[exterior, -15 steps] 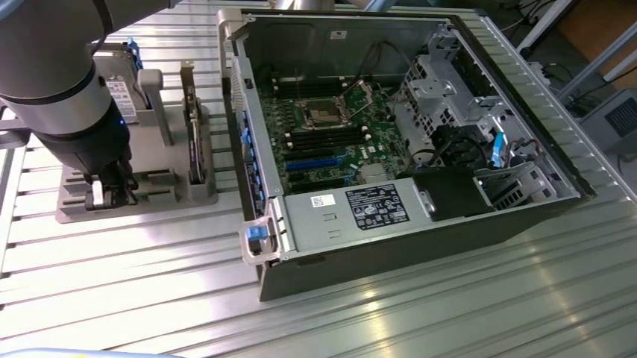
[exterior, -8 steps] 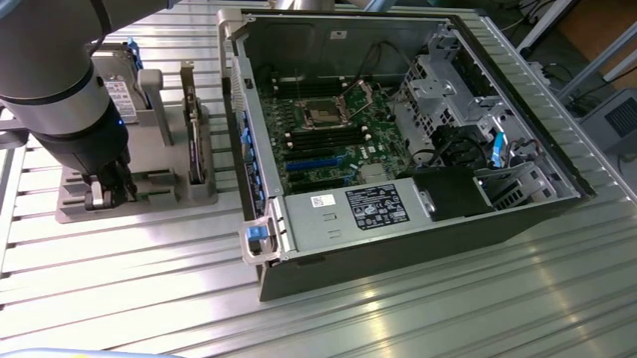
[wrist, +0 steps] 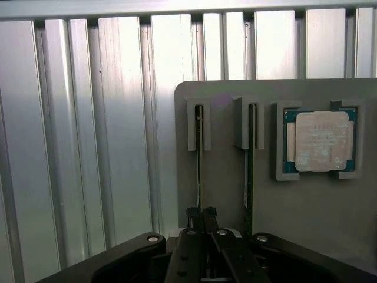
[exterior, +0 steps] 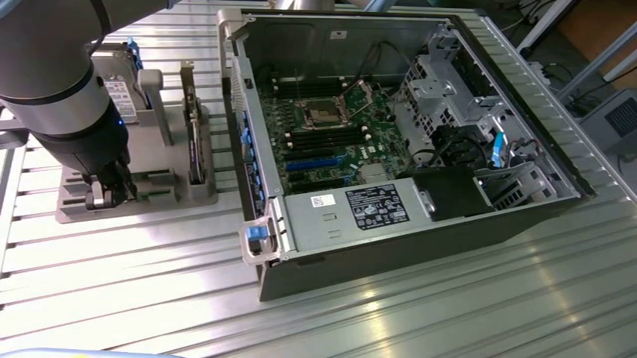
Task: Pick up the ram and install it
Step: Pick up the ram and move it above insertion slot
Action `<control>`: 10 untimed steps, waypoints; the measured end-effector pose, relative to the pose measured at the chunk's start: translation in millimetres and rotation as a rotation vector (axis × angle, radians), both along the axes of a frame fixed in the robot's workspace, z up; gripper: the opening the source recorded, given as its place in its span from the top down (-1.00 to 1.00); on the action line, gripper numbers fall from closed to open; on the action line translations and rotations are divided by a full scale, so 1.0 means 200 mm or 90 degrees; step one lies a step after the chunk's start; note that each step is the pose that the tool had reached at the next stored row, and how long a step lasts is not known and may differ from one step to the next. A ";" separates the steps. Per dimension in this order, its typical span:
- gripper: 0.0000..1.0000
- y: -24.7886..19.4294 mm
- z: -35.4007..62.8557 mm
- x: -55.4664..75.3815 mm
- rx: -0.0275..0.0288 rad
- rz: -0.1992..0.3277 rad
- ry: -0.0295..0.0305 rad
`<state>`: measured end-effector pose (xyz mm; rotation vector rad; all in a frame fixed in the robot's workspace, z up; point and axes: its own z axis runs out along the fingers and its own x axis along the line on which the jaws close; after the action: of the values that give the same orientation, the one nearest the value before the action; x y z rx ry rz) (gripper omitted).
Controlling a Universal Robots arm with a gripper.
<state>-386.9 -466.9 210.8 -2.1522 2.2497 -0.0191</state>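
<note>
Exterior view, counts: one gripper (exterior: 107,195) down at the grey holder (exterior: 169,206); one open computer case (exterior: 398,261).
Exterior view, writing: stickers on the power supply (exterior: 333,218) — unreadable.
Wrist view, counts: two ram sticks, one processor (wrist: 321,141).
Wrist view, the ram (wrist: 199,159): on edge in its slot, beside the second stick (wrist: 250,165).
Wrist view, gripper: closed on the ram's end — one finger against each face.

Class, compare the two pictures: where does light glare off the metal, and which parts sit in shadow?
Exterior view: bright glare streaks on the ribbed table near the computer case, whose inside lies in shade. Wrist view: strong glare on the table; the gripper, shut on a memory stick, is a dark shape against the evenly lit grey tray.
</note>
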 end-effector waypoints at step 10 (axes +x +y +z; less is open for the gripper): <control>0.76 0.000 0.004 0.00 0.0001 0.000 -0.0001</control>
<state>-386.9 -466.9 211.7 -2.1521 2.2496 -0.0191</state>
